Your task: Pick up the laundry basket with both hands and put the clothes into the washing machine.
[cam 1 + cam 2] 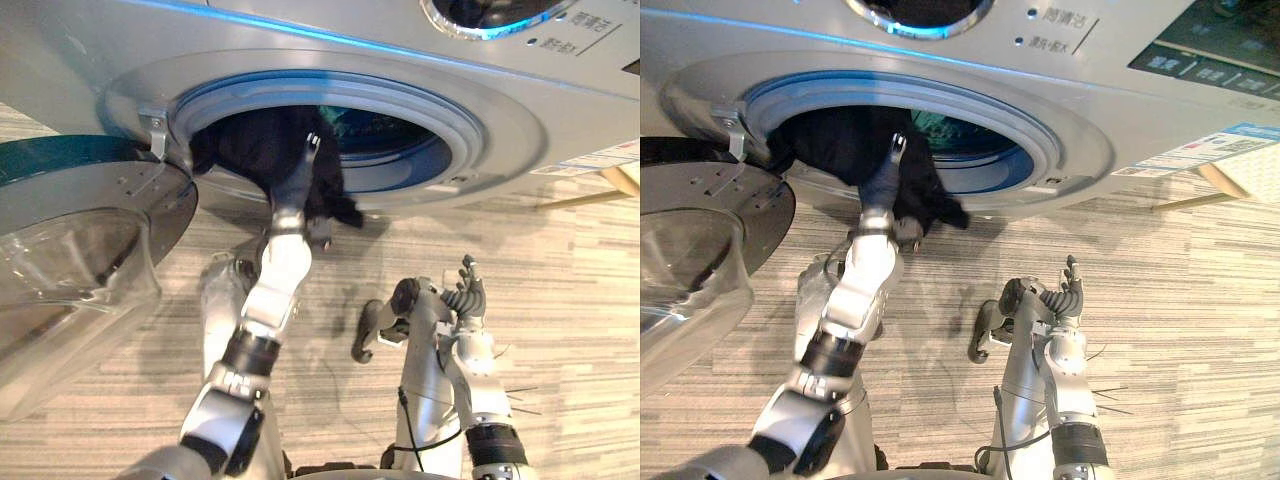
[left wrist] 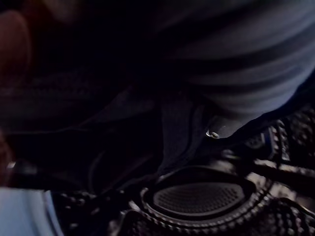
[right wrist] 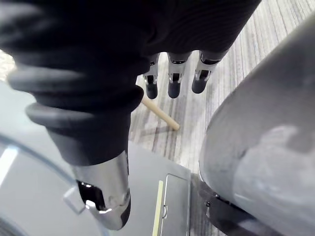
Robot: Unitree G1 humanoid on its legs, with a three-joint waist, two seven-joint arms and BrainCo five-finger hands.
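Left eye view: reaches left hand (image 1: 297, 185) into washing machine's (image 1: 520, 120) round opening, sunk in black clothes (image 1: 255, 150) bulging over the rim beside the open door (image 1: 80, 200); cannot tell open from closed there. Holds right hand (image 1: 467, 295) raised above striped floor (image 1: 580, 300). Left wrist view: shows black clothes pressed close. Right wrist view: shows fingers (image 3: 171, 88) straight, relaxed, thumb (image 3: 106, 196) apart.
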